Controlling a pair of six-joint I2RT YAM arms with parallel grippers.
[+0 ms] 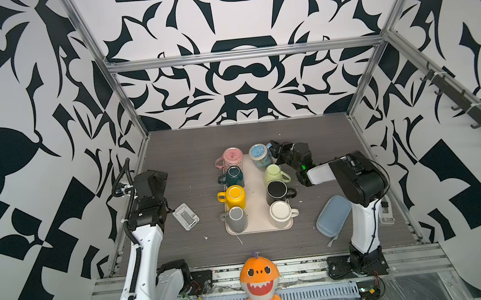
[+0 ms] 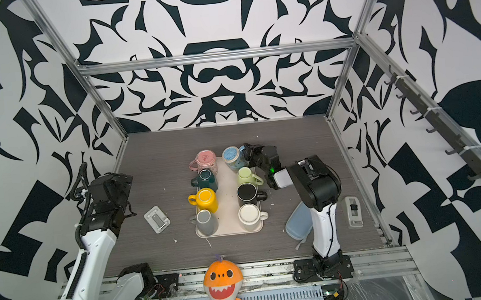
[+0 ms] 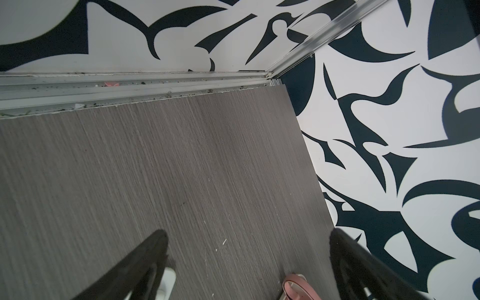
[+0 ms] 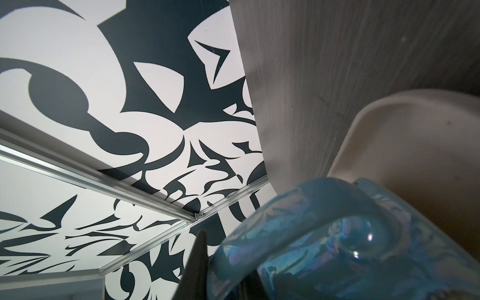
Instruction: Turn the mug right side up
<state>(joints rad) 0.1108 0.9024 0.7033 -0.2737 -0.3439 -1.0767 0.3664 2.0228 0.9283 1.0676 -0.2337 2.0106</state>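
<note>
A: Where is the blue mug (image 1: 259, 155) sitting, and what is gripping it?

B: It is sitting at the far right corner of the tray (image 1: 255, 197) in both top views, base up and leaning slightly. The right gripper (image 1: 273, 149) is pinching its handle; the right wrist view is showing the handle (image 4: 324, 207) close up, with one dark finger (image 4: 198, 262) beside it and a tray corner (image 4: 368, 114) behind.

A: What are the top views showing that the wrist views are not?

B: All eight mugs in two rows on the tray. The left row is holding a pink mug (image 1: 230, 158), dark green mug (image 1: 232, 176), yellow mug (image 1: 234, 197) and grey mug (image 1: 237, 218). The right row is holding the blue mug, a pale green mug (image 1: 274, 174), black mug (image 1: 278, 192) and white mug (image 1: 281, 213). All are appearing base up, though that is hard to confirm for the black one.

A: And the left gripper (image 3: 246, 259)?

B: Its fingers (image 3: 145, 262) are standing spread wide over bare table (image 3: 181, 161), holding nothing; its wrist view is showing this. A pink edge (image 3: 296, 285) is showing low in that view.

A: Anything off the tray?

B: A blue case (image 1: 333, 215), a small packet (image 1: 186, 216) and an orange shark toy (image 1: 259, 281) at the front edge.
</note>
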